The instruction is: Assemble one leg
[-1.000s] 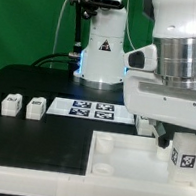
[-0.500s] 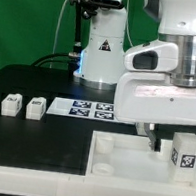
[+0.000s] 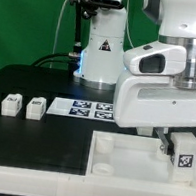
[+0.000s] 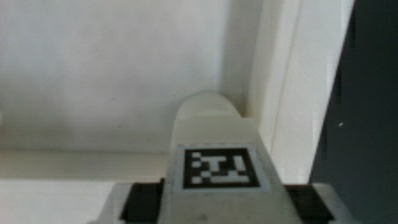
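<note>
This place is a robotics lab. A white robot arm [image 3: 174, 81] stands over a black table [image 3: 28, 81], and its base [image 3: 100, 56] carries a yellow warning sign. A green curtain [image 3: 32, 16] closes the background. A marker board [image 3: 84, 109] with black-and-white tags lies on the table, and cables [image 3: 67, 31] hang behind.

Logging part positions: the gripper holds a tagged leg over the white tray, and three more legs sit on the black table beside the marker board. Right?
Right. The exterior view shows three legs beside the marker board. The gripper does hold a tagged leg over the tray.
</note>
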### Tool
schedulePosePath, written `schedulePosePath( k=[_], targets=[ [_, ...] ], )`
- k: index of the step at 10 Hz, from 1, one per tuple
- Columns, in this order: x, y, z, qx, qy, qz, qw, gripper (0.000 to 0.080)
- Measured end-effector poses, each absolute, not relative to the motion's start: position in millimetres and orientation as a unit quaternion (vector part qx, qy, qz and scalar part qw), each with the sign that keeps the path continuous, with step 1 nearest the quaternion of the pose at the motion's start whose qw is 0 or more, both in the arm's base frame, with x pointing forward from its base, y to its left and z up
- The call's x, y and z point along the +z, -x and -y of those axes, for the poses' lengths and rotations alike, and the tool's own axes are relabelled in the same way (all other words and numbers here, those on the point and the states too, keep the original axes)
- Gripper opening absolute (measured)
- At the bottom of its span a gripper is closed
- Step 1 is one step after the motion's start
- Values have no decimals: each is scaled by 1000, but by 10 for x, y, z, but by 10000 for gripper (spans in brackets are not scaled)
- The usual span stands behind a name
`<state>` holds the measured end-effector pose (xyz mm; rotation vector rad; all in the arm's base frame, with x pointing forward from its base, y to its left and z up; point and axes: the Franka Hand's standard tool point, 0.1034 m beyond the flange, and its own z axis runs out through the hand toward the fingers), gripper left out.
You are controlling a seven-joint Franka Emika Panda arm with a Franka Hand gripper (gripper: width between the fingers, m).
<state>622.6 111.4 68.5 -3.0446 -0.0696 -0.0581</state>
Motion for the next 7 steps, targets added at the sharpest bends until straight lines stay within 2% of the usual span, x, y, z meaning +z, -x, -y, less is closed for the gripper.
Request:
schedulePosePath(
  k=[2, 4, 5, 7],
  targets=[
    [686, -6224, -1137, -11, 990, -134, 52, 290],
    [680, -6210, -1182, -5, 946, -322, 43, 290],
    [676, -6215, -1192, 3, 905, -423, 46, 290],
    [684, -6245, -1157, 27, 816, -574, 65, 290]
  ],
)
